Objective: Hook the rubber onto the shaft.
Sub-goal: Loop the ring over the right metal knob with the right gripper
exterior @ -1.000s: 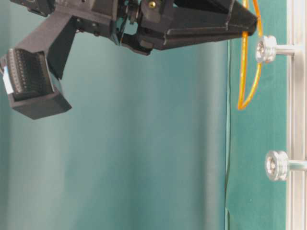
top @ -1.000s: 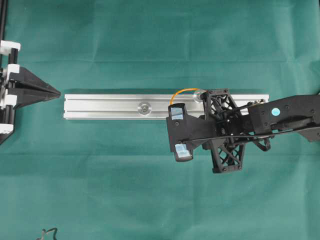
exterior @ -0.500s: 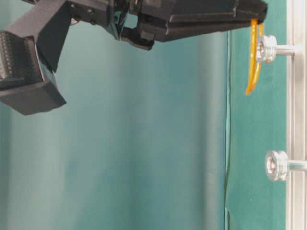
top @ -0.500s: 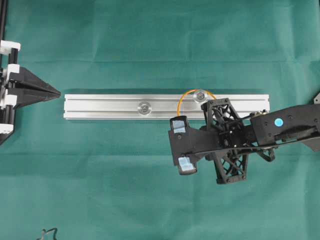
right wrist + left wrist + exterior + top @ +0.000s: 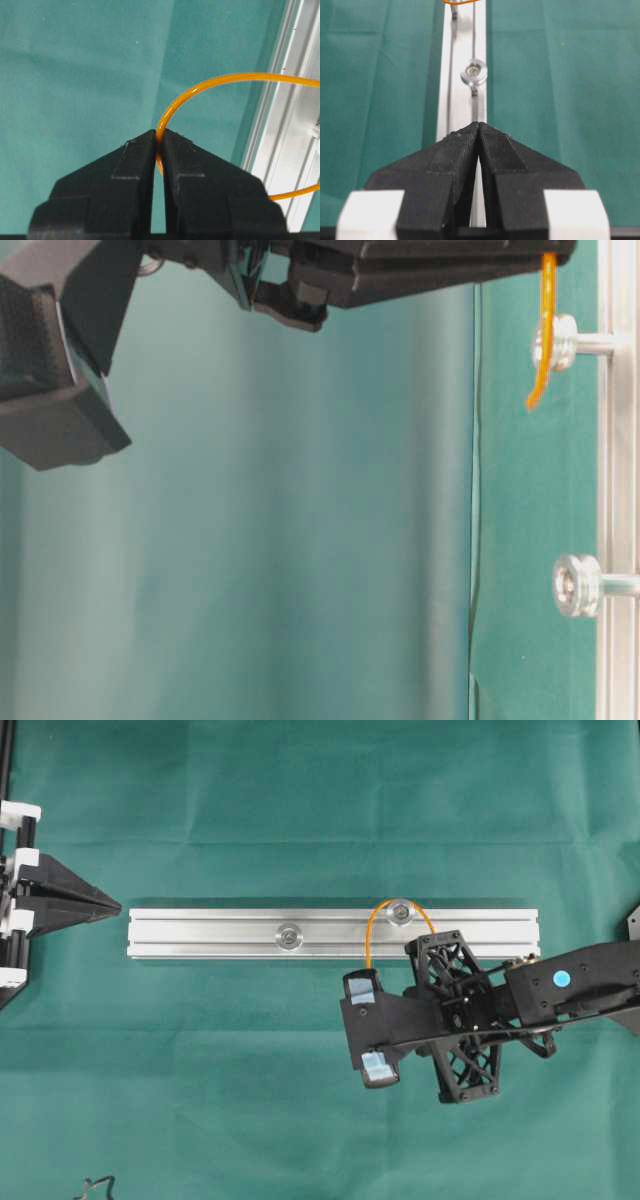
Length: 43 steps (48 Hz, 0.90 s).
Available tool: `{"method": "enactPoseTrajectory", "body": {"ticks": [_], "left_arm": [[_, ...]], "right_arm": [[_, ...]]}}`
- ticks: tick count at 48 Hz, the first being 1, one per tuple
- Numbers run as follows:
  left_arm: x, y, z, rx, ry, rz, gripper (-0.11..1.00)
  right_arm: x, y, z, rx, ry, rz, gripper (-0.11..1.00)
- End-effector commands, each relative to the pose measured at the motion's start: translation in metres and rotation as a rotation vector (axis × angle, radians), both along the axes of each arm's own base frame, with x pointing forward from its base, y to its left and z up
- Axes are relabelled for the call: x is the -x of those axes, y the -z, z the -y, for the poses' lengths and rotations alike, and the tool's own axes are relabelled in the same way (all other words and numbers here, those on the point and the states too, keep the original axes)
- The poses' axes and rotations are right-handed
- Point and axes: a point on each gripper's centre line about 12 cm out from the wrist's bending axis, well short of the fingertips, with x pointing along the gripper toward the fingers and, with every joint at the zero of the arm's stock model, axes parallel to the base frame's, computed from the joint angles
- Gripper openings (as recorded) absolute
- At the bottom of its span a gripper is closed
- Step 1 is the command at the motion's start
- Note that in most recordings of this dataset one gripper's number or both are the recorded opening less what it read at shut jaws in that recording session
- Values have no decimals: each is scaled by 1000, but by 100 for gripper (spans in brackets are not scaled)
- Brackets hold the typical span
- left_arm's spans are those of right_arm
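Observation:
The rubber (image 5: 200,85) is a thin orange loop, and my right gripper (image 5: 160,137) is shut on one end of it. In the overhead view the rubber (image 5: 370,932) arches from beneath the right arm across the aluminium rail (image 5: 200,930) and round the far side of the right shaft (image 5: 400,910). From table level the rubber (image 5: 545,330) hangs from the gripper tip (image 5: 548,255) and overlaps that shaft's head (image 5: 555,342); whether it touches is unclear. My left gripper (image 5: 115,906) sits shut and empty off the rail's left end.
A second shaft (image 5: 289,934) stands mid-rail, also seen ahead of the left gripper (image 5: 474,74). Green cloth (image 5: 300,1120) covers the table. A small dark object (image 5: 95,1185) lies at the bottom left edge. The left arm's frame (image 5: 10,900) fills the left border.
My right gripper has moved right and toward the near side of the rail, still holding the rubber. The loop, which hung left of the right shaft, now arches round it.

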Motion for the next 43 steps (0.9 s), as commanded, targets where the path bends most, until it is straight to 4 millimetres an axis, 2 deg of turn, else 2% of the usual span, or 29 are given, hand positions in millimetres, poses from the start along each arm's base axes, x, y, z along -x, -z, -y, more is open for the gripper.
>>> {"method": "enactPoseTrajectory", "body": {"ticks": [1, 28, 43], "left_arm": [[-3, -12, 0, -1, 2, 29, 0], [-3, -12, 0, -1, 2, 29, 0], [-3, -12, 0, -1, 2, 29, 0]], "right_arm": [[-3, -12, -7, -18, -10, 35, 7], [-2, -12, -12, -51, 45, 32, 7], [-6, -9, -13, -100, 174, 23, 7]]}}
